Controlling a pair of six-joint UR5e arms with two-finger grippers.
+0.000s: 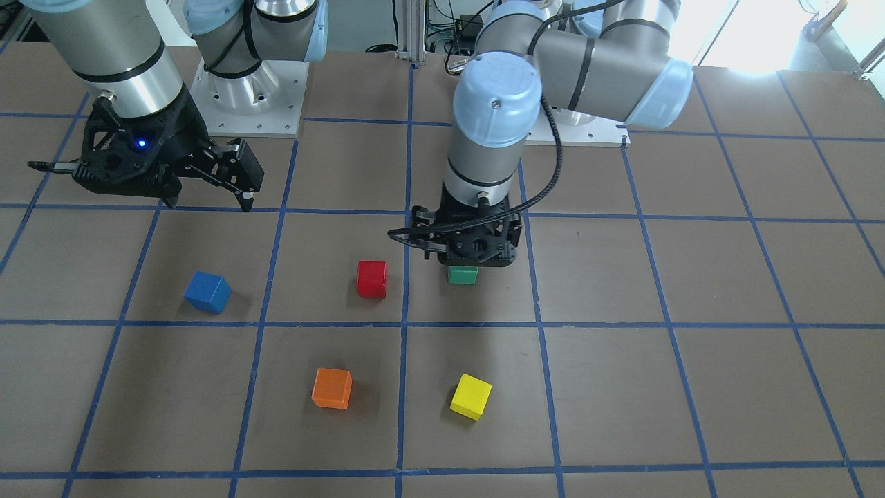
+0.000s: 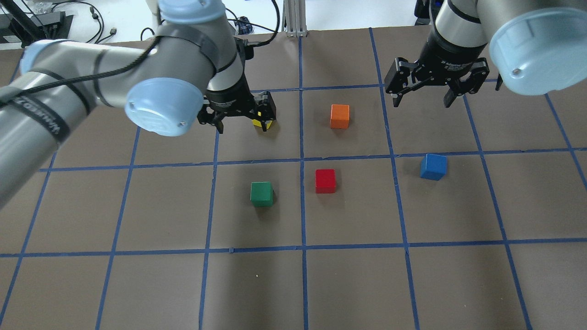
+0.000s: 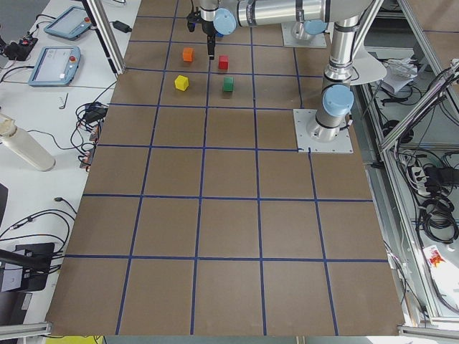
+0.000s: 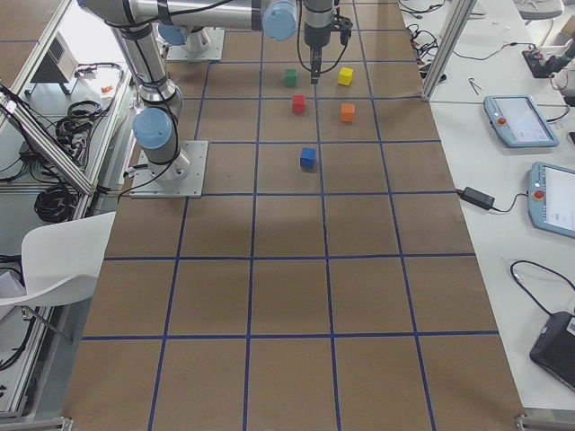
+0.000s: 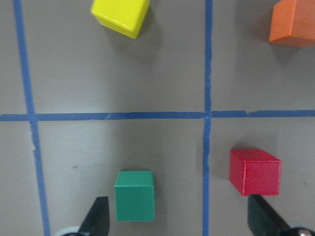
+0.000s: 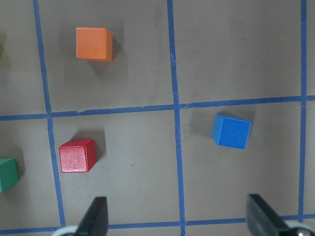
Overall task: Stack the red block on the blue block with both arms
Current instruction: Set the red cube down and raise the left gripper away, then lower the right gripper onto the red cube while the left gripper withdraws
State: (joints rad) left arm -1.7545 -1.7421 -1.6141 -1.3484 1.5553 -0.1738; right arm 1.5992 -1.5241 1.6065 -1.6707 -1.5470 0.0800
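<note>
The red block (image 1: 371,279) lies on the table near its middle and also shows in the overhead view (image 2: 325,180). The blue block (image 1: 207,292) lies apart from it, toward my right side (image 2: 433,166). My left gripper (image 1: 470,256) hovers open and empty above the table. In the left wrist view (image 5: 180,219) the red block (image 5: 255,172) sits just ahead of one finger. My right gripper (image 2: 422,103) hovers open and empty. Its wrist view (image 6: 177,219) shows the blue block (image 6: 231,131) and the red block (image 6: 77,156) ahead of it.
A green block (image 2: 262,193) lies beside the red one, under my left gripper in the front view. An orange block (image 2: 340,116) and a yellow block (image 1: 471,396) lie on the far side. Blue tape lines (image 2: 301,160) grid the brown table.
</note>
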